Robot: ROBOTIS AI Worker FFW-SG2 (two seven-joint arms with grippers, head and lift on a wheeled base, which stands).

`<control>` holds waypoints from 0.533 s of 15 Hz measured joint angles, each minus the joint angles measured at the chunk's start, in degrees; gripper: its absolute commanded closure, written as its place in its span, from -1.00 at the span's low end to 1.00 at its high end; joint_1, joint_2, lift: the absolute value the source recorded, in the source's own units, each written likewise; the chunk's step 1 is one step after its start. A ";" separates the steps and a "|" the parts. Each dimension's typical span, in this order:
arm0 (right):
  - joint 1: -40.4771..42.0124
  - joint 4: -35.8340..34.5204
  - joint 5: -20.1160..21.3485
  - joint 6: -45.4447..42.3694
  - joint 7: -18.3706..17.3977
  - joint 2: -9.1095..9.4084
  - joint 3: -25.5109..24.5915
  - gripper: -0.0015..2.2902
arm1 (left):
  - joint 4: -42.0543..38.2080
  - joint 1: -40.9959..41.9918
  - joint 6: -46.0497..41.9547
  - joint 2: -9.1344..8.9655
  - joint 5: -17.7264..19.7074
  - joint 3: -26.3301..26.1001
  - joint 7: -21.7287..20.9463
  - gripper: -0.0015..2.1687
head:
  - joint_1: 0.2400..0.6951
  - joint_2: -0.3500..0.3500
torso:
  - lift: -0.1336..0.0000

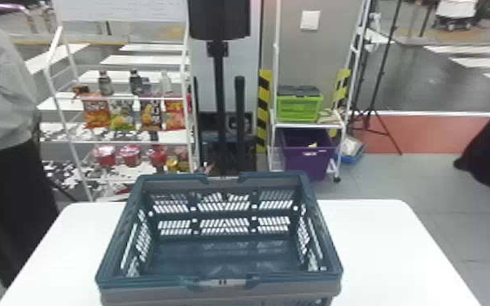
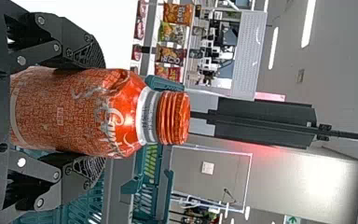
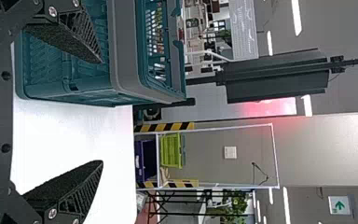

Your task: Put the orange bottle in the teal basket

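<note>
The teal basket (image 1: 226,256) stands upright on the white table in the head view, with its bare floor showing. In the left wrist view my left gripper (image 2: 100,112) is shut on the orange bottle (image 2: 74,109), one finger on each side of its body. The bottle is upright, its orange cap away from the palm, and part of the basket (image 2: 116,186) lies behind it. My right gripper (image 3: 101,112) stands open with nothing between its fingers; the basket (image 3: 126,51) is beyond one of them in the right wrist view.
The white table (image 1: 378,252) extends on both sides of the basket. Behind it stand a snack shelf (image 1: 126,142) at the left and a rack with a green crate (image 1: 299,108) and a purple bin (image 1: 307,160). A person is at the left edge.
</note>
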 measured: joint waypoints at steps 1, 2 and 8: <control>0.00 0.04 0.00 0.00 0.00 0.00 0.00 -0.89 | 0.00 0.00 0.00 0.00 0.00 -0.01 0.00 -0.48 | 0.14 0.00 | 1.00; 0.00 0.05 0.00 0.00 0.00 0.00 0.00 -0.89 | 0.01 0.00 0.00 0.00 -0.01 -0.04 0.00 -0.48 | 0.14 0.00 | 1.00; -0.07 0.05 -0.09 0.00 0.00 0.07 0.00 -0.89 | -0.23 0.00 -0.02 0.00 -0.17 -0.06 0.08 -0.48 | 0.14 0.00 | 1.00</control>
